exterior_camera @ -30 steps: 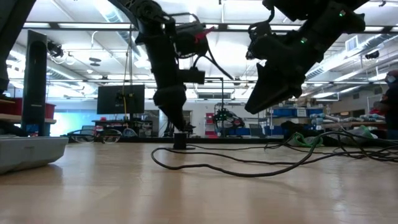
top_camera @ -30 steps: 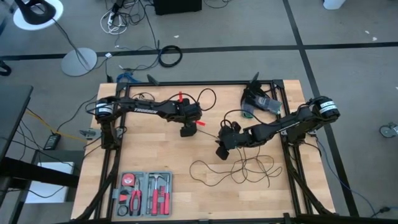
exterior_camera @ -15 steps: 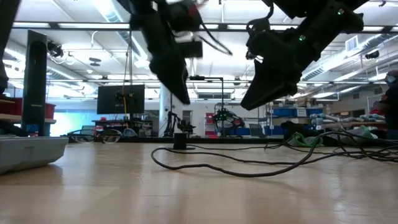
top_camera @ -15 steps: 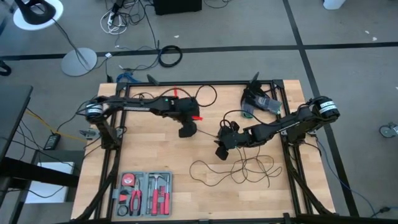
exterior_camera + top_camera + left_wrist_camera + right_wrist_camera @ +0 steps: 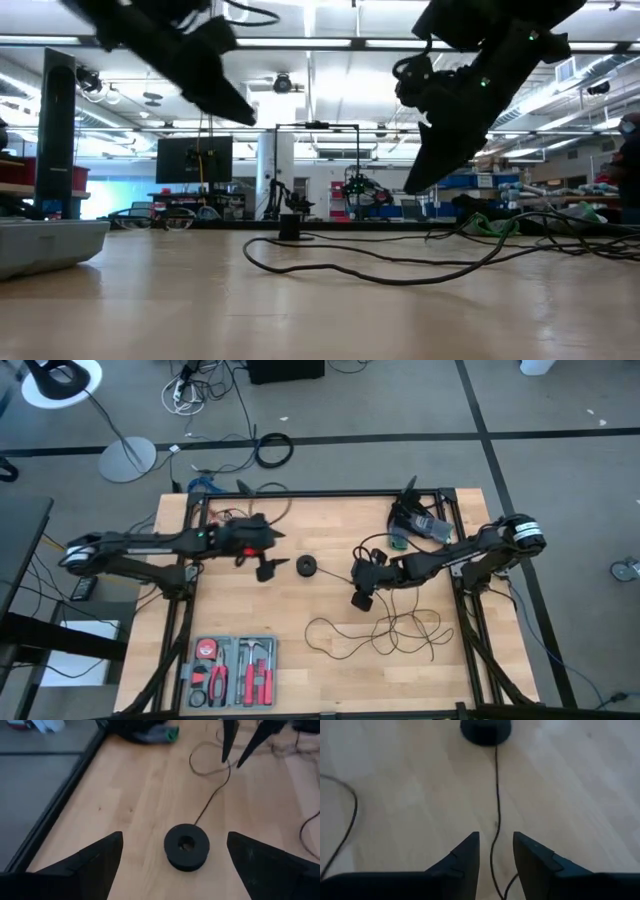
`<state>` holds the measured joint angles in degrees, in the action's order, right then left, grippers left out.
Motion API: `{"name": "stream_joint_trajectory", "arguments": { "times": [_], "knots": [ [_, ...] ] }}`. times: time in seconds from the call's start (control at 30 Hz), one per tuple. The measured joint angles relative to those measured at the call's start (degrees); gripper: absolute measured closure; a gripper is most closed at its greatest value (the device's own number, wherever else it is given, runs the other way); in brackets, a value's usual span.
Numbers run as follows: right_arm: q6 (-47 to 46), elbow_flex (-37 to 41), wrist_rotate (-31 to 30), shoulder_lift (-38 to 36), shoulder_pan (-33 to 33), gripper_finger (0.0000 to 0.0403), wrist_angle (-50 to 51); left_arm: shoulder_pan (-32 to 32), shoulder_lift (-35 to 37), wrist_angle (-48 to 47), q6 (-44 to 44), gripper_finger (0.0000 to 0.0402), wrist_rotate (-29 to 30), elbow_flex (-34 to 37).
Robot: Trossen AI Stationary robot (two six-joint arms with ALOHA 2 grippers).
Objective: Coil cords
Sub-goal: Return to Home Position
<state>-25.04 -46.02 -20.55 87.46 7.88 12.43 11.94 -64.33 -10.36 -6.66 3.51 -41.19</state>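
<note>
Overhead, the wooden table [image 5: 330, 530] carries 2 dark arms, both lifted clear of the board in the level view. The left arm reaches in from 9 o'clock, and the left gripper [image 5: 266, 569] hangs just at 9 o'clock of the puck [image 5: 306, 567]. Its 2 fingers [image 5: 100, 860] are spread wide and hold nothing. In its wrist view the puck lies on the wood ahead of them, untouched.

The right arm comes in from 3 o'clock, and the right gripper [image 5: 360, 598] hovers at 4 o'clock of the puck, near it. Its fingers [image 5: 465, 857] stand only a little apart, with a narrow gap between them, and grip nothing. The cord [image 5: 496, 795] shows through that gap on the table below.

A grey tool case [image 5: 232, 672] with red-handled tools sits at the 7 o'clock corner, well apart from both grippers. A dark device [image 5: 418, 522] lies at the 1 o'clock corner.

Loose loops of the cord sprawl at 5 o'clock of the table's middle, under and beyond the right gripper. 1 strand runs from them up to the puck, which lies flat just at 12 o'clock of the middle.
</note>
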Motion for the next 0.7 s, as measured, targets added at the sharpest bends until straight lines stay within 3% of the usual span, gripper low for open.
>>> {"name": "stream_joint_trajectory", "arguments": {
  "times": [0.13, 0.3, 0.5, 0.7],
  "knots": [
    [4.3, 0.0, 4.4, -2.1, -1.7, 0.0285, 0.6, -0.1, 8.6, 7.2, 2.3, 0.0039, -0.2, 9.0],
    [7.9, 1.5, 4.8, -8.9, -2.9, 0.0284, 2.0, 0.0, 17.8, 15.0, 4.7, 0.0039, -0.7, 17.9],
    [6.2, 13.1, 4.8, -23.1, -3.7, 0.0285, -4.3, 0.0, 26.1, 21.1, 7.1, 0.0039, -2.4, 26.1],
    [1.6, 24.9, 4.9, -35.7, -3.8, 0.0284, -12.1, -0.5, 30.0, 30.0, 10.0, 0.0039, -7.5, 31.7]
  ]
}}
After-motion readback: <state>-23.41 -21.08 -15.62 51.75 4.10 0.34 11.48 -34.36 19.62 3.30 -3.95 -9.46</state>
